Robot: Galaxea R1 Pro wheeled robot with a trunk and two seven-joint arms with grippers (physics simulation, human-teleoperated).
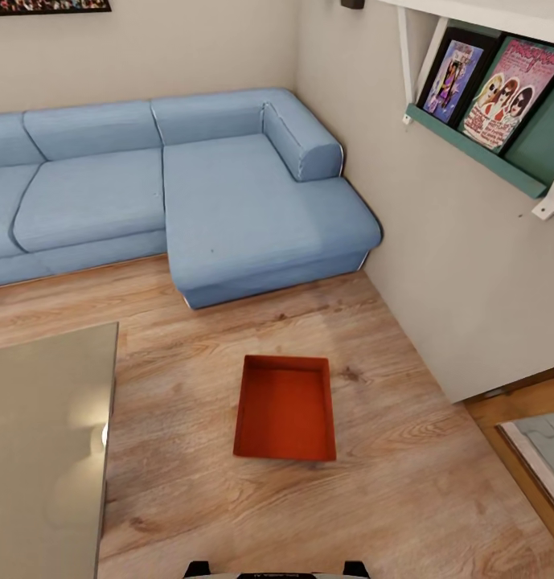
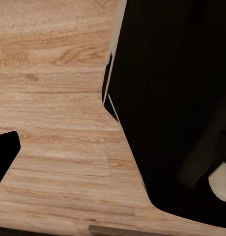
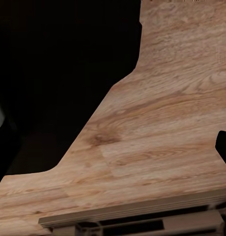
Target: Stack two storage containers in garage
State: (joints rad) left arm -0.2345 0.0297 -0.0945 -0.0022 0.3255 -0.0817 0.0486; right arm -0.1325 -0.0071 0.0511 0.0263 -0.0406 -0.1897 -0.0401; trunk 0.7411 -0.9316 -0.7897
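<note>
Head view: one open-topped red-orange rectangular storage container (image 1: 285, 408) is lying on the light wood plank flooring (image 1: 405, 498) of the living room, just in front of the blue corner sofa (image 1: 228, 201) and beside a glass-topped table (image 1: 43, 450). The robot is apparently approaching for the first pick-up. Both wrist views are showing planks and dark robot body; whether either gripper's jaws are parted cannot be told. The next move likely calls for closing in and lowering the arms.

red-orange storage container (image 1: 285, 408), blue sofa (image 1: 172, 189), light wood-grain plank flooring (image 1: 405, 498)
</note>
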